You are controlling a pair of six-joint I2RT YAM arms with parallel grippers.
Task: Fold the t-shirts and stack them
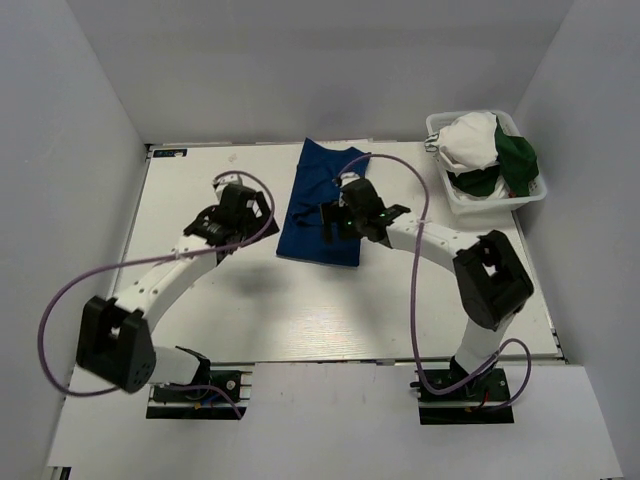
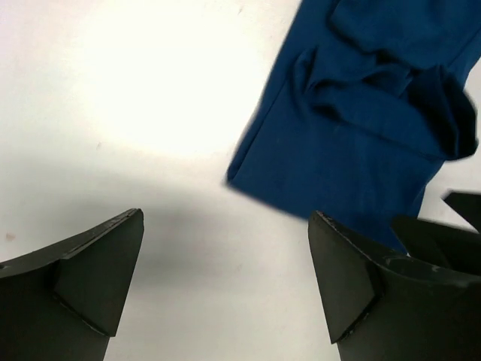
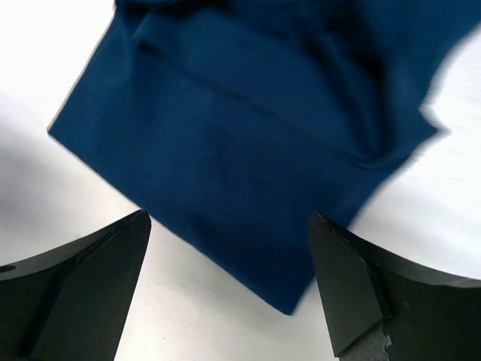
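A royal blue t-shirt (image 1: 318,205) lies folded into a long strip on the white table (image 1: 300,300), with its upper part rumpled. My left gripper (image 1: 250,205) stands open just left of the shirt; in the left wrist view only bare table lies between its fingers (image 2: 113,259), and the blue t-shirt (image 2: 353,128) is ahead to the right. My right gripper (image 1: 352,215) hovers open over the shirt's right side. Its wrist view has the blue t-shirt (image 3: 248,143) with one corner pointing down between the fingers (image 3: 342,271), which hold nothing.
A white mesh basket (image 1: 490,203) sits at the table's back right corner, holding a white t-shirt (image 1: 470,140) and a dark green one (image 1: 518,158) that drapes over its rim. Grey walls enclose the table on three sides.
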